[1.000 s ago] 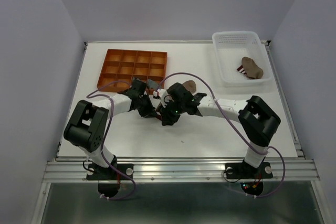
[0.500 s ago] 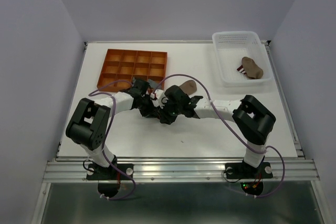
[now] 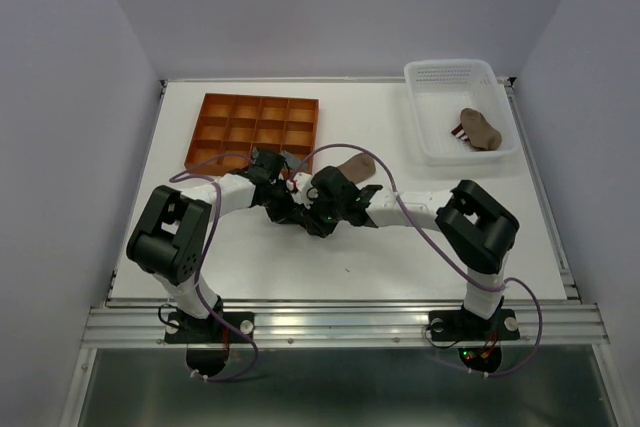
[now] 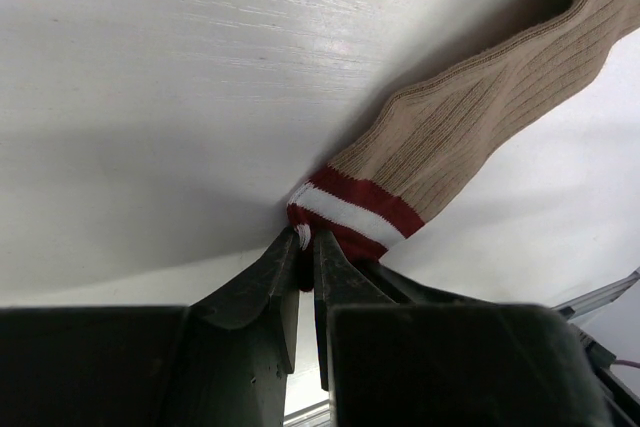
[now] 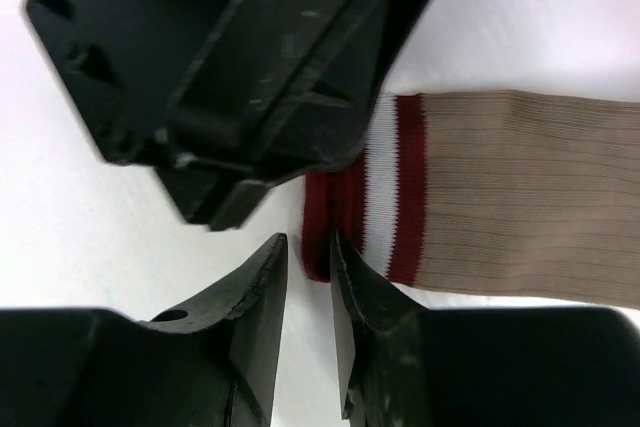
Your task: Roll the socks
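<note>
A tan-brown sock (image 4: 470, 127) with a red-white striped cuff lies stretched flat on the white table; in the top view it (image 3: 352, 164) runs up-right from the grippers. My left gripper (image 4: 305, 239) is shut on the cuff's edge; it also shows in the top view (image 3: 288, 199). My right gripper (image 5: 308, 247) stands just beside it, jaws a narrow gap apart, with the cuff's red corner (image 5: 322, 237) at its fingertips. In the top view the right gripper (image 3: 312, 215) touches the left one. A second tan sock (image 3: 480, 129) lies in the basket.
An orange compartment tray (image 3: 255, 127) stands at the back left, just behind the left gripper. A white mesh basket (image 3: 450, 75) stands at the back right. The left gripper's black body (image 5: 250, 57) fills the upper part of the right wrist view.
My right gripper has moved left, up against the left gripper and the cuff. The sock's toe end has stayed about where it was.
</note>
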`<state>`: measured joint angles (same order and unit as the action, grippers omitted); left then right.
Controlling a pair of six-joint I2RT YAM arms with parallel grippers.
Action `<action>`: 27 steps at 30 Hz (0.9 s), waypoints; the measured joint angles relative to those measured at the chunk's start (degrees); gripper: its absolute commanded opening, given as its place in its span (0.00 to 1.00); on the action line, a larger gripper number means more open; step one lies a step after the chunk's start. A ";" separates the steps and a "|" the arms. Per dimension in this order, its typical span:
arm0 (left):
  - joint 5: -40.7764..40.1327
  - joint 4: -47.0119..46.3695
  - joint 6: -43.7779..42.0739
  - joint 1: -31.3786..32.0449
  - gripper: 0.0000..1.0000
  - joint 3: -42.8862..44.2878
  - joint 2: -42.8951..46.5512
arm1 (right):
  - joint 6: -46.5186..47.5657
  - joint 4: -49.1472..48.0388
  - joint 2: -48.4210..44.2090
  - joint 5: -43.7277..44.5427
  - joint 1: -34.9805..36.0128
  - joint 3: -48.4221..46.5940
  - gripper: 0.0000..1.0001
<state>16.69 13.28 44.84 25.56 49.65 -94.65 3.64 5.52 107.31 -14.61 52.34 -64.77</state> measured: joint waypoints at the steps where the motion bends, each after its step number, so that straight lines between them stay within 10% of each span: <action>1: 0.02 0.00 0.02 0.00 0.00 0.00 0.00 | -0.02 -0.02 0.00 0.74 0.00 0.00 0.27; 9: -0.02 0.11 0.02 0.11 0.17 0.04 0.00 | -0.85 -0.46 0.55 6.29 0.00 -0.37 0.01; 15: -2.47 1.51 -0.42 -0.15 0.51 0.09 1.81 | -3.74 0.20 3.04 4.96 -0.02 -3.63 0.01; 27: -8.39 1.11 1.42 0.26 0.63 -6.05 17.42 | -12.96 6.08 4.68 -8.00 -3.65 -6.16 0.01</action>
<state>8.29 14.39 46.26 25.82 43.59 -77.23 -9.32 11.60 111.98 -22.61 48.69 -70.94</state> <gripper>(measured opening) 0.628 0.019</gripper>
